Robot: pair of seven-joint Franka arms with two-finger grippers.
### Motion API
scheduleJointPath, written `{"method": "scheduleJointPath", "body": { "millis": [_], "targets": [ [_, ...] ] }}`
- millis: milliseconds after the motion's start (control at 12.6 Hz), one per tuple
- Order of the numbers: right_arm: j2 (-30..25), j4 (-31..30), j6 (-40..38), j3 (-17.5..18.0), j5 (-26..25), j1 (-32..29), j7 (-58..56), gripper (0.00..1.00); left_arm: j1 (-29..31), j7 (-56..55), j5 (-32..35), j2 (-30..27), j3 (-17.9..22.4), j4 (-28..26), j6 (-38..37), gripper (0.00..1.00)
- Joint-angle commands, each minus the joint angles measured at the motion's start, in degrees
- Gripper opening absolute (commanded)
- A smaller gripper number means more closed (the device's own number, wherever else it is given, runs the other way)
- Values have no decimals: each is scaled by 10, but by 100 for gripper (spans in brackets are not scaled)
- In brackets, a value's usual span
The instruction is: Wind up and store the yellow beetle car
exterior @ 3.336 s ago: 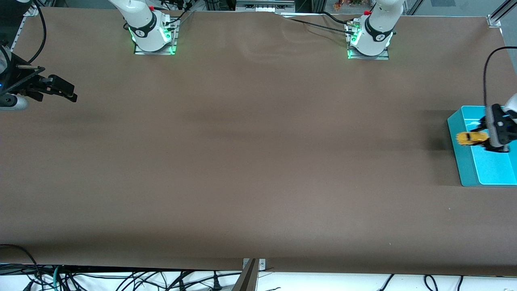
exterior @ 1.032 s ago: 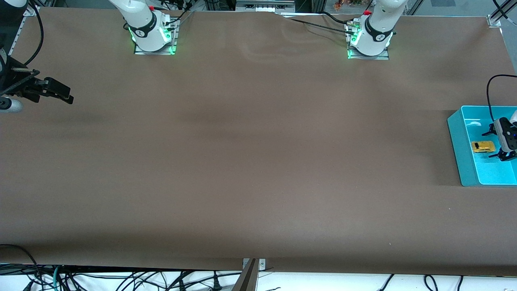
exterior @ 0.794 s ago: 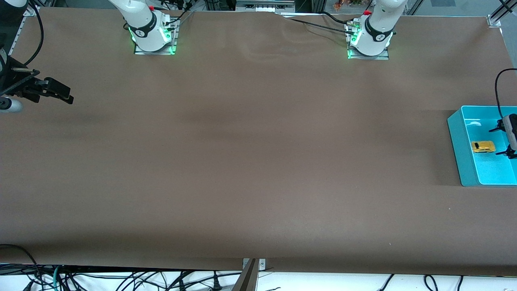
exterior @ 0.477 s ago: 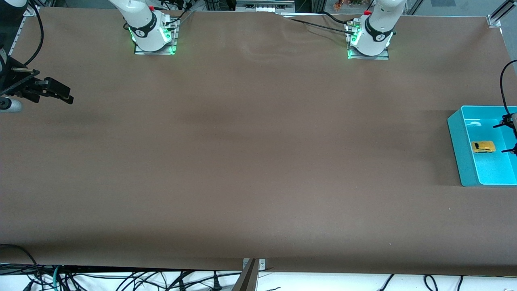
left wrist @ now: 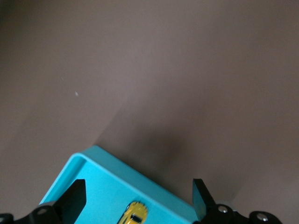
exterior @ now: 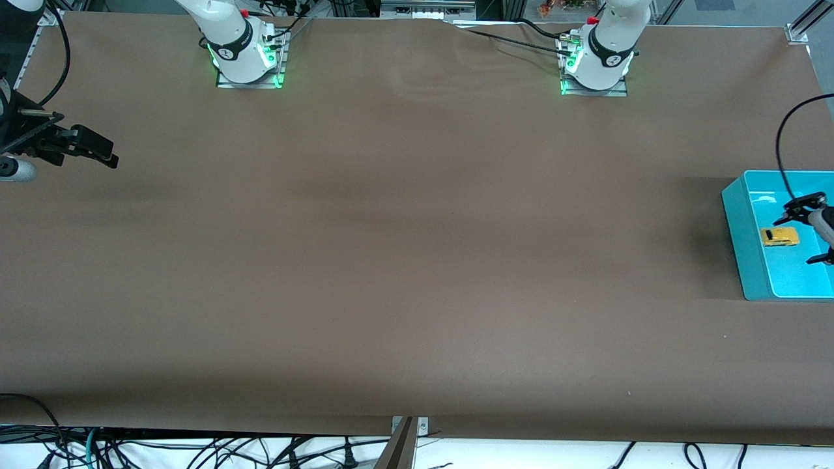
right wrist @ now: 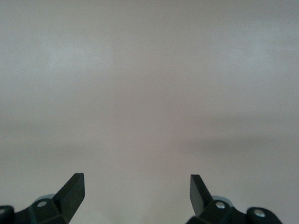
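The yellow beetle car (exterior: 779, 236) lies on the floor of a teal bin (exterior: 738, 247) at the left arm's end of the table. My left gripper (exterior: 805, 232) hangs open over the bin, well above the car and not touching it. In the left wrist view the car (left wrist: 135, 214) shows between the spread fingers of the left gripper (left wrist: 138, 187), inside the bin (left wrist: 100, 179). My right gripper (exterior: 104, 153) waits open and empty over the right arm's end of the table; its wrist view (right wrist: 136, 180) shows only bare table.
The brown table (exterior: 417, 260) carries nothing else. The two arm bases (exterior: 247, 58) (exterior: 596, 65) stand along its edge farthest from the front camera. Cables hang below the edge nearest that camera.
My left gripper held the car over the bin, then let it go; the car now lies in the bin. The gripper stays open and has shifted above it. The right arm has hardly moved.
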Motion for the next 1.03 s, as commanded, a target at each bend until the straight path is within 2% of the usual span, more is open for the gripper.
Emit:
{"method": "scheduleJointPath", "body": {
  "millis": [0, 159, 397, 635, 794, 953],
  "targets": [
    [1, 5, 2, 4, 3, -4, 4, 100, -65, -172, -17, -40, 9, 36, -67, 100],
    [0, 6, 3, 4, 4, -4, 4, 100, -102, -310, -16, -50, 10, 62, -97, 100],
    [1, 6, 10, 4, 6, -3, 5, 100, -137, -483, -22, -71, 12, 64, -137, 100],
    [0, 5, 10, 4, 6, -3, 5, 100, -152, -608, -43, -98, 16, 62, -169, 100],
    [1, 6, 11, 4, 2, -2, 4, 100, -202, -667, -44, -112, 50, 60, -200, 100],
    [3, 5, 11, 4, 5, -4, 4, 100, -266, -663, -53, -113, 112, 55, -205, 100]
  ]
}}
